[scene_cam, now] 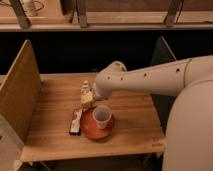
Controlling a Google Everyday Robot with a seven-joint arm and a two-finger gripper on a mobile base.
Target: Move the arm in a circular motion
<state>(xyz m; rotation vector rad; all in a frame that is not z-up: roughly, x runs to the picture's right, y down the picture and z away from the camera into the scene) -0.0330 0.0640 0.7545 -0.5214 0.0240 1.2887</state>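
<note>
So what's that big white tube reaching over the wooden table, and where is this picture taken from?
That cream-white tube is the robot's arm, reaching in from the right. Its job here is simply to sweep round in a circle. There is one camera, looking down on the table from the near side; where it is mounted I can't say. The end of the arm is its hand, low over the middle of the table, just behind and left of a pale cup. The cup stands on a reddish-brown plate. A flat wrapped bar lies beside the plate, and a small bottle-like item stands behind the hand. Whether the hand holds anything can't be made out.
</note>
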